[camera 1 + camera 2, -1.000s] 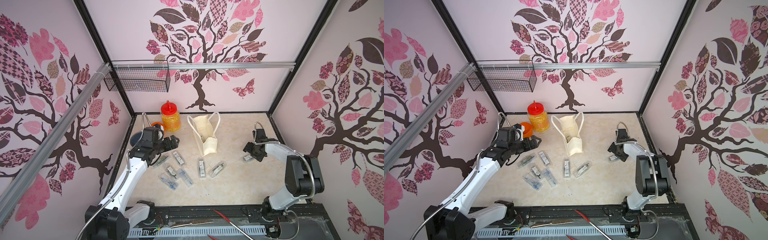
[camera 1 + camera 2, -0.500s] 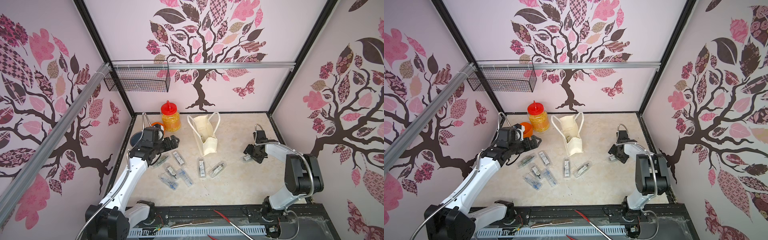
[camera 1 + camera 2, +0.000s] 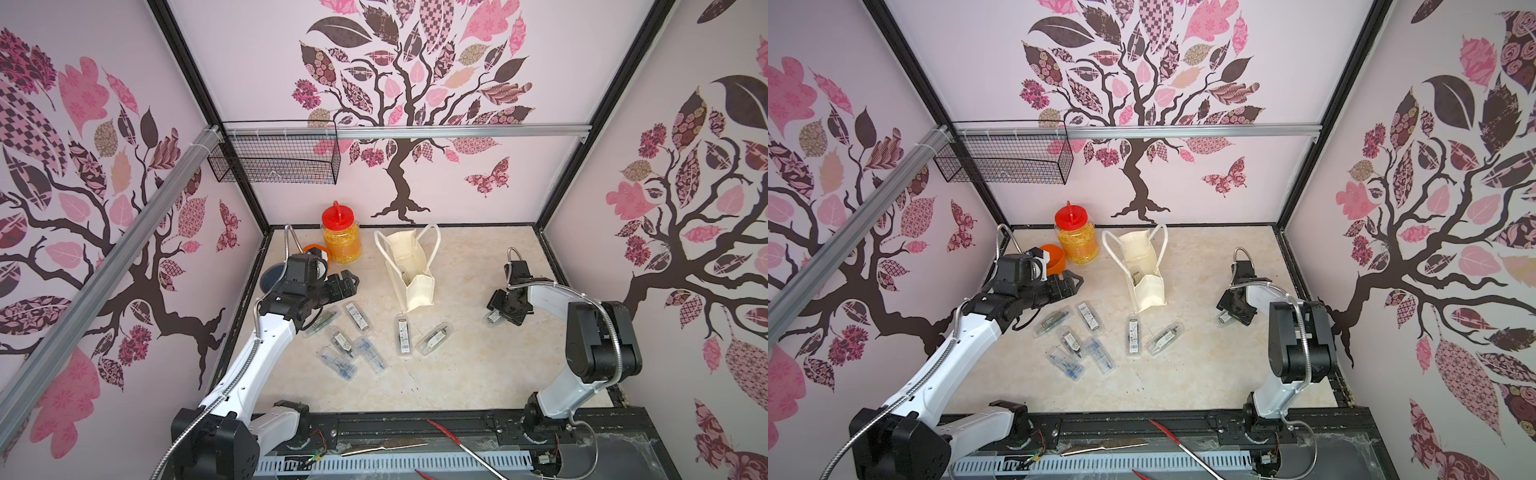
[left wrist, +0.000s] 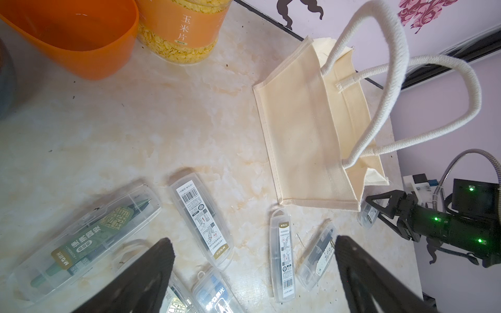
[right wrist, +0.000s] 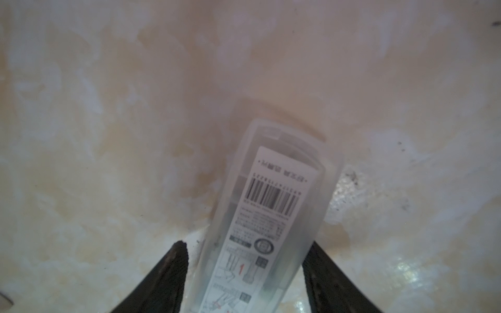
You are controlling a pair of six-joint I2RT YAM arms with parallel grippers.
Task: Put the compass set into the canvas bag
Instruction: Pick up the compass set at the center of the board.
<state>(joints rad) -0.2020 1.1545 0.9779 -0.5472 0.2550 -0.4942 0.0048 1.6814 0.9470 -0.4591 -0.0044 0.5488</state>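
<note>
The cream canvas bag (image 3: pixel 417 286) (image 3: pixel 1148 291) (image 4: pixel 306 135) stands open at mid-table, with a dark item showing inside it. Several clear compass set cases (image 3: pixel 403 334) (image 3: pixel 1088 316) (image 4: pixel 202 216) lie in front of it. One more compass set case (image 5: pixel 273 206) (image 3: pixel 492 318) (image 3: pixel 1223 318) lies flat at the right. My right gripper (image 5: pixel 245 249) (image 3: pixel 498 309) is down over it, fingers straddling it: one touches its side, the other stands a sliver off. My left gripper (image 4: pixel 253 242) (image 3: pixel 351 282) (image 3: pixel 1073 282) hovers wide open and empty, left of the bag.
A red-lidded jar (image 3: pixel 340 241) of yellow flakes and an orange cup (image 3: pixel 1054 257) (image 4: pixel 73 35) stand at the back left, beside a dark disc (image 3: pixel 270 278). A wire basket (image 3: pixel 274 158) hangs on the back rail. Loose tools (image 3: pixel 457 440) lie on the front rail.
The right gripper's jaws have narrowed around the case on the table, and that gripper has shifted slightly toward the front. The left arm has not moved.
</note>
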